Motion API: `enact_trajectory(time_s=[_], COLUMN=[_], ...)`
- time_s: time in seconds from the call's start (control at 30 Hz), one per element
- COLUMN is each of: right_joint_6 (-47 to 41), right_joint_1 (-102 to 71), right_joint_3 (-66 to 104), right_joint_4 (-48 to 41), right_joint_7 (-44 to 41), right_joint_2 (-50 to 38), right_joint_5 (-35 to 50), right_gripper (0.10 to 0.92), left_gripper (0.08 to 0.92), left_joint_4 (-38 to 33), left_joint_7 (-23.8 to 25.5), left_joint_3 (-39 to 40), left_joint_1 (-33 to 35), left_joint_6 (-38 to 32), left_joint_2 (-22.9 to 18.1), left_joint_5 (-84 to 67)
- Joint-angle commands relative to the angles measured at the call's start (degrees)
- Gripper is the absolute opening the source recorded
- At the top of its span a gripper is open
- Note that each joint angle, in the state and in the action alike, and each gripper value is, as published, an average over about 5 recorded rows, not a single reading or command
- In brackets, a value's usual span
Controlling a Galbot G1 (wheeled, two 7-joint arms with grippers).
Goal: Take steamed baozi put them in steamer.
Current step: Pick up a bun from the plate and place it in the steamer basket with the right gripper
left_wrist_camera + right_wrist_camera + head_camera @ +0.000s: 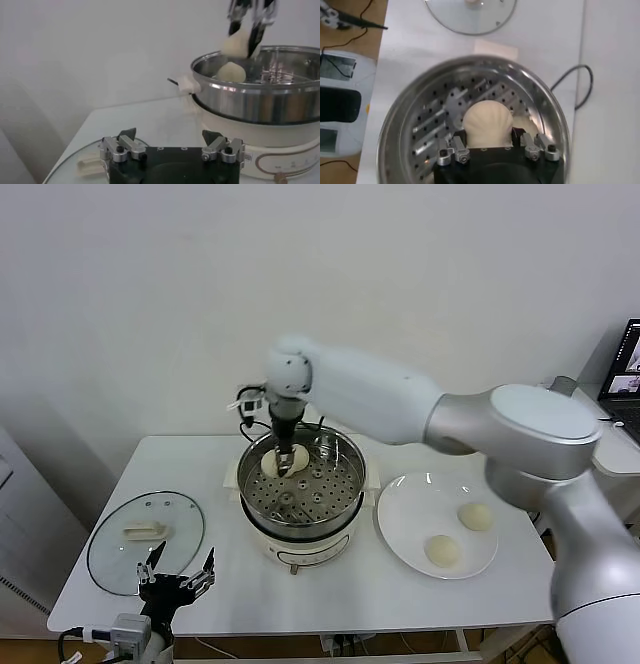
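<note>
baozi (297,456) held over steamer (300,494) | one inside | two plated

Pale cream baozi (442,550) lie on a white plate (400,519); the shiny steel steamer (340,514) has a perforated tray.

Head cam sits high, looking forward and down over the whole desk (400,599), steamer (301,494) mid-frame. Left wrist cam is low at desk level, facing sideways at the steamer (260,97) in its right half. Right wrist cam stares straight down into the steamer (420,130), very close.
</note>
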Motion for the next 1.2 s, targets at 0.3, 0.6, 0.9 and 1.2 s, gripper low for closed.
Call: enact_trajectory(time_s=[0.3,0.6,0.9,1.2], right_joint_6=[-1.1,-1.1,-1.7,-2.5], right_joint_1=[-5.4,-5.7,-4.4,5.1], right_joint_3=[0.6,1.2,2.7,1.7], right_joint_4=[-4.4,-4.2,-1.4,11.0], right_joint_7=[1.7,2.5,3.0,1.5], right_joint_2=[5.0,4.5,1.5,-15.1], right_joint_5=[-3.7,-3.7,-3.4,3.4], right_gripper=[0.543,0.569,0.794,0.822], left_gripper=[0.823,0.823,0.823,0.823], left_joint_4=[0.1,0.0,-0.1,0.1], left_joint_7=[-0.1,0.0,0.0,0.4], left_joint_3=[0.3,0.3,0.4,0.3], left_joint_1=[-0.2,-0.1,0.0,-0.2], left_joint_6=[0.0,0.0,0.0,0.3], left_joint_2=[-2.8,-2.8,-2.8,-2.8], left_joint_5=[-0.4,-0.4,-0.4,-0.5])
